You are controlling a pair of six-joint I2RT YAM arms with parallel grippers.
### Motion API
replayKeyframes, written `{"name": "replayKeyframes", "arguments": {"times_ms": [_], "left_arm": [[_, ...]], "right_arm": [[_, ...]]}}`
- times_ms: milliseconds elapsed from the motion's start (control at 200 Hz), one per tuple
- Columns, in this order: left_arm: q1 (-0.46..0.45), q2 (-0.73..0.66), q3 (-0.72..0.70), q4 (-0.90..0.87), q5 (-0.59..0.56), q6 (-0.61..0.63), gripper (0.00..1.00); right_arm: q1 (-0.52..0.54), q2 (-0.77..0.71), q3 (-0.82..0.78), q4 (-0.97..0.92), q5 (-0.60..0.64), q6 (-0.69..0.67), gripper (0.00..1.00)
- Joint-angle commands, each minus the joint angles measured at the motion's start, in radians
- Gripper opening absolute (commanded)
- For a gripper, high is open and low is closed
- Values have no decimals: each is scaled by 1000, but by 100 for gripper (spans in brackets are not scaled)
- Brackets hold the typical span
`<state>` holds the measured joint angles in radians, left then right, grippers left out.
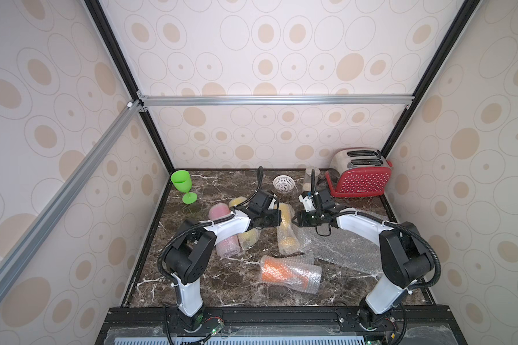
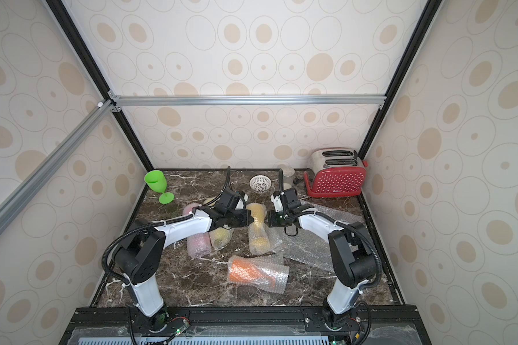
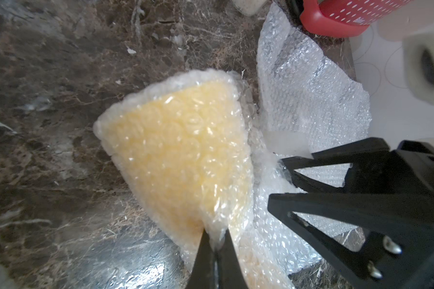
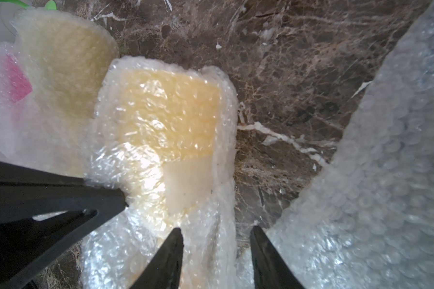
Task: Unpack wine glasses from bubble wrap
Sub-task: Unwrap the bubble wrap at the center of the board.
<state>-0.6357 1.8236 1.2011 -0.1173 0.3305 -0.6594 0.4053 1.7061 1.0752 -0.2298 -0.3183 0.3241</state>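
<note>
A yellow wine glass in a bubble wrap tube (image 1: 287,233) (image 2: 259,236) lies mid-table between both arms. My left gripper (image 3: 216,234) (image 1: 281,219) is shut on a pinch of that tube's bubble wrap (image 3: 178,140). My right gripper (image 4: 216,230) (image 1: 295,220) faces it, open, with the tube's loose edge (image 4: 168,112) between its fingers. Left of it lie another wrapped yellow glass (image 1: 248,239) (image 4: 65,57) and a wrapped pink one (image 1: 228,246), partly under the left arm. A wrapped orange glass (image 1: 287,273) lies nearer the front. The bare green glass (image 1: 180,183) stands upright at the back left.
A flat sheet of bubble wrap (image 1: 347,248) (image 4: 386,175) is spread under the right arm. At the back stand a red toaster (image 1: 359,176), a clear jar (image 1: 310,176) and a small white perforated bowl (image 1: 283,183). Walls enclose the marble table (image 1: 222,286).
</note>
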Motion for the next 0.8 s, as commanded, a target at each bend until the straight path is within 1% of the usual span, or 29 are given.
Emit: {"name": "replayKeyframes", "arguments": {"times_ms": [0, 90, 155, 230, 490, 565, 655, 695, 740, 795], "left_arm": [[-9, 0, 11, -4, -7, 18, 0], [-9, -6, 5, -1, -11, 18, 0], [-8, -9, 0, 5, -9, 17, 0], [-9, -11, -3, 11, -8, 14, 0], [1, -13, -7, 13, -13, 17, 0], [9, -21, -12, 12, -15, 20, 0], [19, -30, -22, 13, -14, 24, 0], [23, -34, -27, 9, -14, 26, 0], [29, -37, -30, 4, -14, 24, 4], [38, -42, -32, -4, -14, 25, 11]], "right_arm": [[-3, 22, -11, 26, 11, 9, 42], [-2, 31, -17, 37, 19, 13, 39], [-3, 37, -19, 39, 15, 14, 35], [-2, 44, -18, 41, 2, 15, 33], [-2, 38, -46, 87, -31, 32, 14], [-2, 42, -49, 101, -52, 36, 11], [-2, 42, -57, 135, -82, 52, 5], [-2, 40, -60, 154, -98, 60, 3], [-2, 34, -64, 179, -116, 70, 3], [0, 27, -66, 205, -137, 82, 2]]}}
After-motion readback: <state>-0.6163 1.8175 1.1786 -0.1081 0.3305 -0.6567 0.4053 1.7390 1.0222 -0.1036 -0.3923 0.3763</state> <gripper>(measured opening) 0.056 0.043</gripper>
